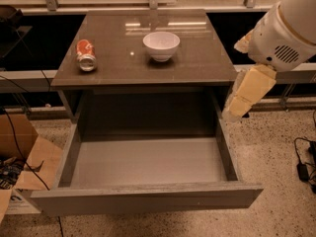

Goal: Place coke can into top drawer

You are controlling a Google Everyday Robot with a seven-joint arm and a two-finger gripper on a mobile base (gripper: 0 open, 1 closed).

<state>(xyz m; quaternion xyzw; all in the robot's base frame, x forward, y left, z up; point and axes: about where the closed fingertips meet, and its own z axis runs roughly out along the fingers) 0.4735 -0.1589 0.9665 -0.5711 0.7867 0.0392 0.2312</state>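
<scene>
Pincer (233,112) right of open top drawer (143,200) (coke can (85,55) lettering unreadable).

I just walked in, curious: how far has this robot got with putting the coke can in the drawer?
Done: the top drawer is pulled open, with nothing inside. In hand: nothing; the gripper hangs beside the drawer's right wall, apart from the coke can, which lies on its side at the left of the cabinet top. Left: grasping the can and setting it in the drawer.
</scene>
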